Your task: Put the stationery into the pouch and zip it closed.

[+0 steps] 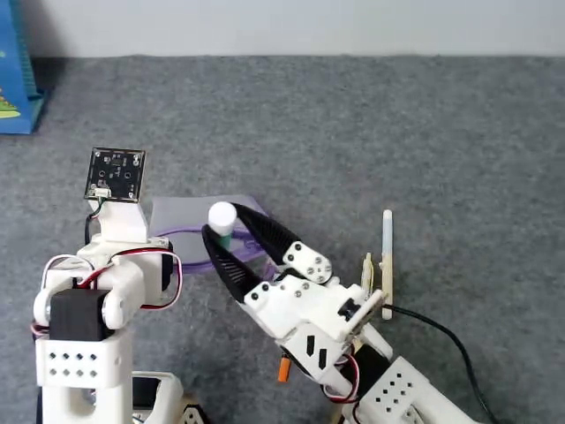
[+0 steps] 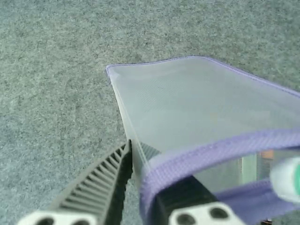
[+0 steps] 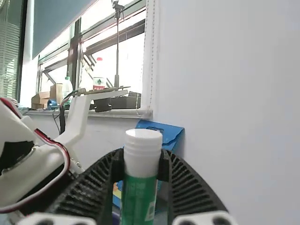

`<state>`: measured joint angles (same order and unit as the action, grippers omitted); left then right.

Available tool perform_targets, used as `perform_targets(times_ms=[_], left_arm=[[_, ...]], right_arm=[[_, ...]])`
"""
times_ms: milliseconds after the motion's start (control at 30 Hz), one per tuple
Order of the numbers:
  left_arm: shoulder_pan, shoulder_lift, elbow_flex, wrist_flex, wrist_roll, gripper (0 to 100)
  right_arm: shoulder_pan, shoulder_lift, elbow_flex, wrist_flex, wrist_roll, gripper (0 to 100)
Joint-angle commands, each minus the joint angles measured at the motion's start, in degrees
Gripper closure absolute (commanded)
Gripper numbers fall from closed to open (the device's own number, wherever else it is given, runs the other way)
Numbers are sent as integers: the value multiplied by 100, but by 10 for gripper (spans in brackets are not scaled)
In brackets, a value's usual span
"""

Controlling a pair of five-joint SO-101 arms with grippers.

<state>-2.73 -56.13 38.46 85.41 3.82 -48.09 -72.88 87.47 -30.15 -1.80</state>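
One glue stick [image 3: 139, 174], green-bodied and white-capped, stands upright, clamped between the right gripper's [image 1: 222, 223] fingers at the open mouth of the translucent, purple-trimmed pouch [image 2: 197, 108] on the grey table [image 1: 441, 132]. The left gripper [image 2: 138, 159] pinches the pouch's rim.

White arms [image 1: 84, 353], ribbed black claws [image 1: 221, 226], seemingly red-white wiring [image 1: 141, 253].

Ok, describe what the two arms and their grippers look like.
Both arms are white plastic shells with black motors. The left arm has red and white wires and a black camera board on its wrist; a black cable trails from the right arm. The right gripper and left gripper have black, ribbed, tapering fingers.
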Motion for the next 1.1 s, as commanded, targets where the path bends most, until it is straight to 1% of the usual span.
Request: perform_targets(times_ms=[0,167,367,533,733,800,867,1000,1067], left_arm=[[-9,18,-92,9,53,989],[-9,18,-92,9,53,989],[-9,9,-92,18,53,989],[-18,9,-92,26,53,989],[-18,9,-92,26,53,989],[-18,9,-92,26,53,989],[-18,9,-92,26,53,989],[-18,9,-92,26,53,989],[-18,9,-92,26,53,989]], right_arm=[[75,-75,-105,-189,-35,991],[75,119,-158,-215,-35,991],[75,1051,-826,-215,-62,991],[75,1736,-1055,-233,-70,991],[136,2404,-888,-1130,-26,991],[136,2466,-844,-1077,-26,986],[92,2396,-765,-813,-26,960],[92,2026,-624,-330,-26,831],[92,1727,-615,31,-35,809]])
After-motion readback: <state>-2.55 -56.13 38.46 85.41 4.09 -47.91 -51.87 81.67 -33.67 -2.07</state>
